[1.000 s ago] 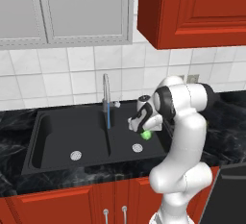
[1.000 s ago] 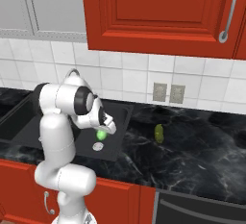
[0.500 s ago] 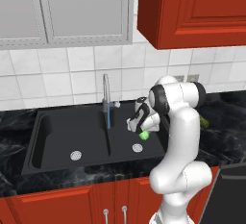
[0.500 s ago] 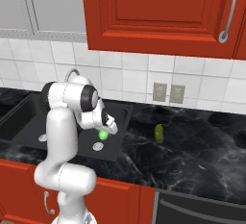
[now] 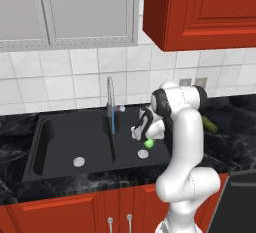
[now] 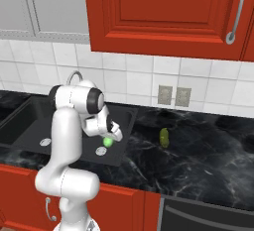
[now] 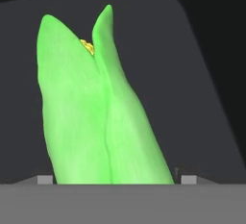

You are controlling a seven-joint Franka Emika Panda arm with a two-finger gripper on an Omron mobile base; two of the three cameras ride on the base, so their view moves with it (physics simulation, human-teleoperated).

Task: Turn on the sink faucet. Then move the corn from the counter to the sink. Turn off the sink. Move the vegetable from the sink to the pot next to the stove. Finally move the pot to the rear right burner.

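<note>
Corn cob in bright green husk (image 7: 96, 122): found clamped between the two dark finger tips of the white arm's two-finger gripper (image 7: 115, 180), jaws standing wide around the thick body of the cob. Judged a firm hold, not a mere touch, since husk fills the whole gap from tip to tip.

Location: hanging above the right basin of the black double-bowl sink (image 5: 60, 137), clear of the counter. Seen from the left base view as a small green patch (image 5: 149, 142) just under the gripper (image 5: 146, 138), near and slightly above the round silver drain (image 5: 143, 154). Confirmed from the right base view: corn (image 6: 107, 141) below the gripper (image 6: 110, 137), inside the sink's outline (image 6: 126, 121), drain (image 6: 101, 150) just beneath.

Governing relation: long axis of the cob lying along the gripper's own line of sight, pointed tip away from the hand and toward the dark basin floor (a fleck of yellow kernel visible where the husk splits). Nothing seen between tip and floor. Contact with the floor not discernible.

Curved grey metal faucet (image 5: 110, 97) noted running, thin blue stream (image 5: 113, 123) falling at the divider, beside the corn and apart from it.

Stage judged: faucet on, corn carried over the sink, release pending. Next move judged to need only a short lowering and a parting of the jaws. Risk: dropped from height, the tapered cob could roll toward the basin wall.
</note>
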